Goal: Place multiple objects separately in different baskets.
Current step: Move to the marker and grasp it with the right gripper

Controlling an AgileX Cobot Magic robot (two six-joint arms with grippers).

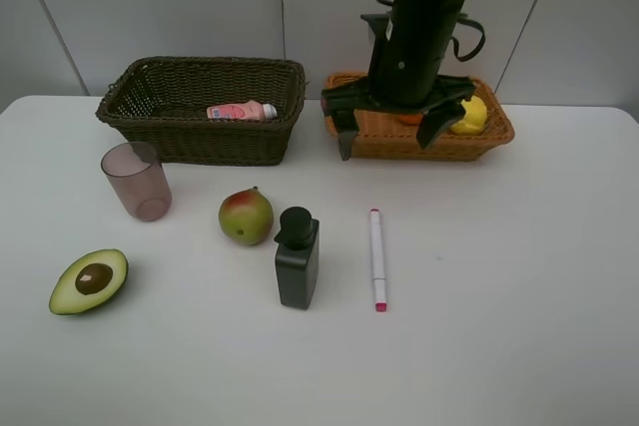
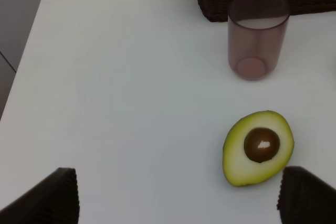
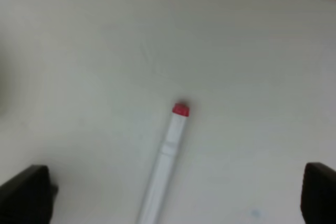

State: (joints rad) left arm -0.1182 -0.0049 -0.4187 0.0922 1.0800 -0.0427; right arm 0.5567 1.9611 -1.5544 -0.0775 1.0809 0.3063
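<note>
From the high camera, a white table (image 1: pixel 519 296) carries two woven wicker baskets along its far edge. The dark brown-green basket (image 1: pixel 200 107) is the deeper one, and the small pink bottle (image 1: pixel 240 111) lies on its side inside. The orange-tan basket (image 1: pixel 479 142) is shallower and holds the knobbly yellow lemon (image 1: pixel 469 115) and a sliver of orange (image 1: pixel 410 119) mostly hidden by the arm. The right gripper (image 1: pixel 389 135) hangs over this basket's near side, its black fingers spread and empty.

On the open table, the translucent mauve cup (image 1: pixel 137 181) stands upright near the dark basket. The halved avocado (image 1: pixel 90 281) lies cut face up, showing its glossy brown pit. The red-green pear-like fruit (image 1: pixel 246 216) sits just beside the boxy black pump bottle (image 1: pixel 298 258). The slim white pink-capped marker (image 1: pixel 377 258) lies flat, well apart from both baskets.

In the left wrist view, the left gripper (image 2: pixel 181 198) is spread wide with nothing between its ribbed black pads. The avocado lies close to one pad, with the smooth cup and the dark weave beyond it.

The right wrist view is blurred. The marker's pink end and white barrel lie on the table between the released fingers, with a strip of tan wicker at the frame's edge.
</note>
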